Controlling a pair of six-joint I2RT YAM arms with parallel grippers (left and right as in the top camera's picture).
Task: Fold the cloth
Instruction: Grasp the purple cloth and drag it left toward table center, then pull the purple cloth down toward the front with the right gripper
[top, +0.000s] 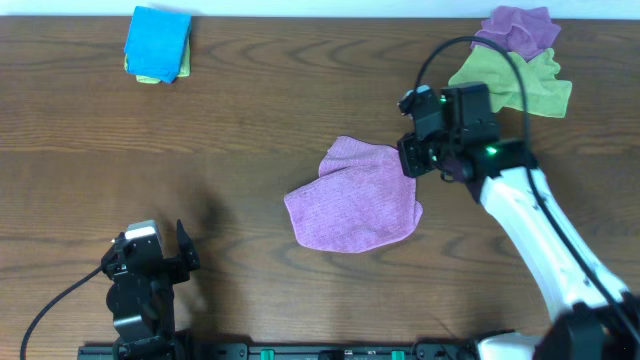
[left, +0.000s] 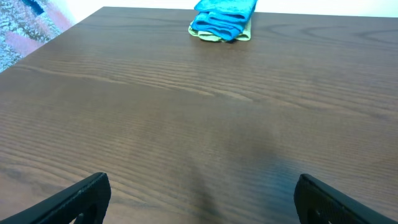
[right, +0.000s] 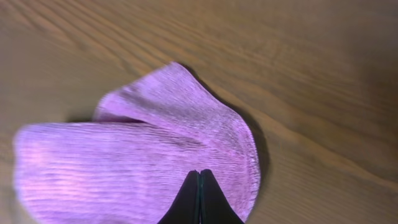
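While I watch the overhead feed, the pink cloth (top: 355, 198) lies partly folded just off table (top: 250, 120) centre toward 3 o'clock | right gripper (top: 412, 160) at its 2 o'clock edge, fingers pressed together over the fabric, pinch not discernible | left gripper (left: 199, 206) at table's 7 o'clock, fingers wide apart, holding nothing.

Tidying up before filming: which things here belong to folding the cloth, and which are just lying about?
Job: pink cloth at centre; right gripper, shut over it.
Lying about: blue-and-green cloth stack; purple and green cloth pile.
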